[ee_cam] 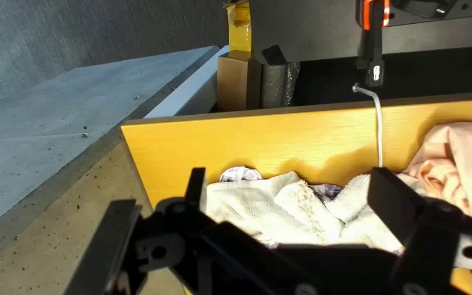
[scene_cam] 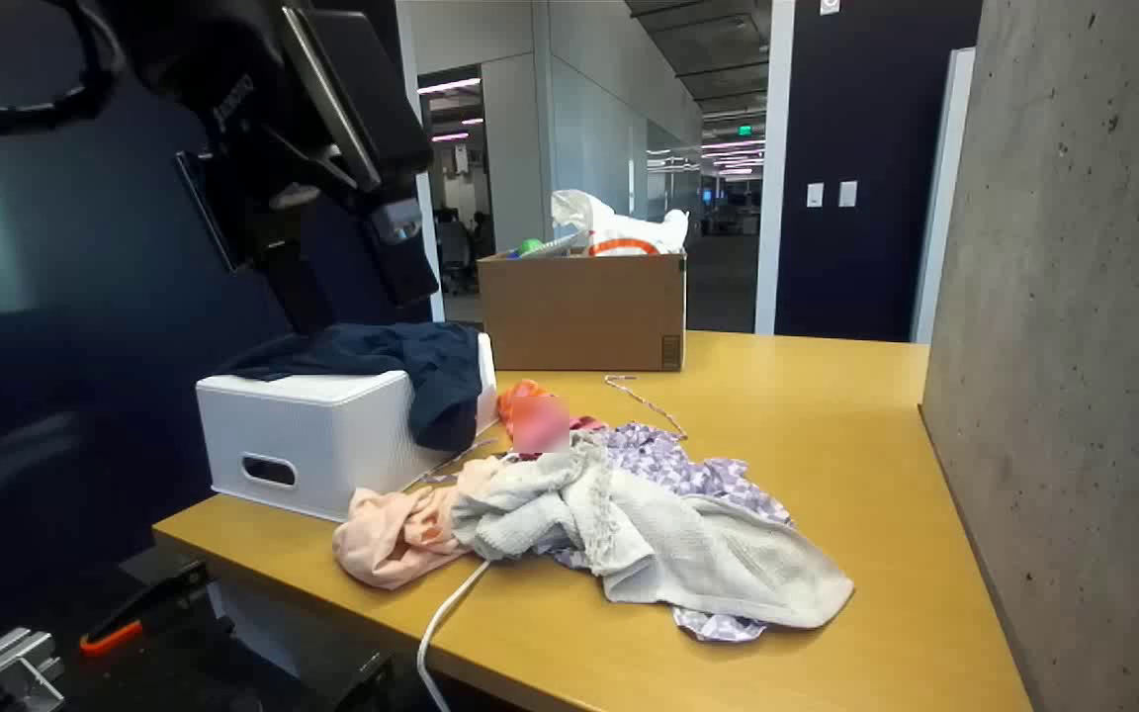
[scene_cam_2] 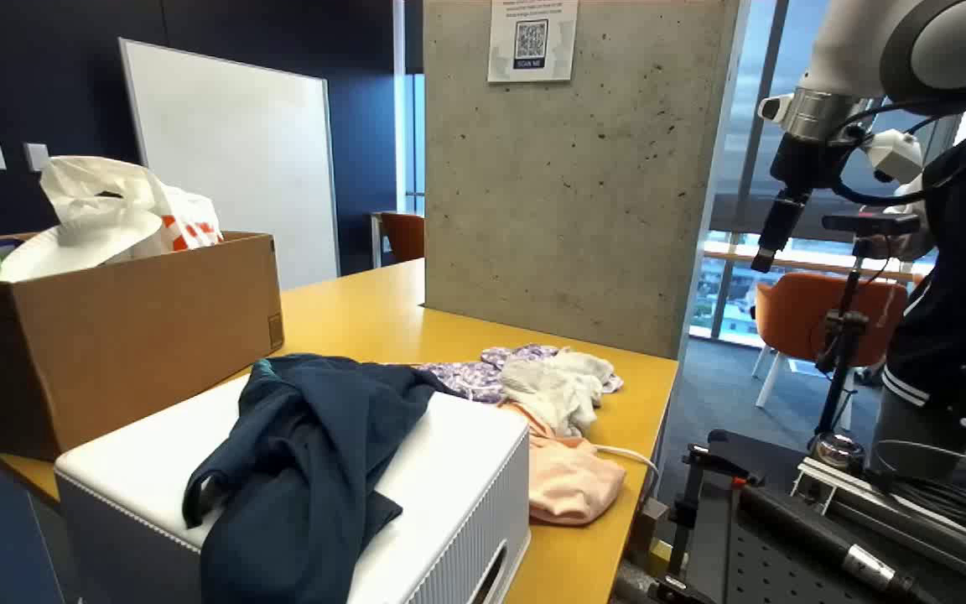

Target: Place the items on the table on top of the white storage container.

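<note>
While the gripper [ee_cam: 288, 184] hangs in mid-air w/ its jaws wide apart — off-white towel [ee_cam: 301, 209] showing thru the gap in the wrist view — a navy garment [scene_cam_2: 315, 453] is already up on the white storage container [scene_cam_2: 148, 445], draped over the flat top & down the side. Container sits lower left of the frame in an exterior view; robot arm [scene_cam_2: 848, 50] is upper right there, well apart from it. Bunched on the yellow table [scene_cam: 827, 396], lower ctr of the frame in an exterior view: peach cloth [scene_cam: 392, 544] just beside the container (touching or not, can't tell), towel's end lapping over it, rest of towel spread over a purple patterned cloth [scene_cam: 649, 455]. Orange-pink cloth [scene_cam: 522, 396] behind, partly under a blurred patch. White cord [scene_cam: 453, 598] runs out from under the pile & over the table edge. Thin string [scene_cam: 651, 405] lies just below ctr, near the cardboard box [scene_cam: 579, 311], w/ a plastic bag [scene_cam: 641, 232] & green thing [scene_cam: 530, 245] poking out of its top. Concrete pillar [scene_cam: 1064, 297] fills the right side of that frame. At the right edge in an exterior view: person [scene_cam_2: 953, 335] in dark jacket, partly in shot, orange chair [scene_cam_2: 793, 327] next to them in pic.
</note>
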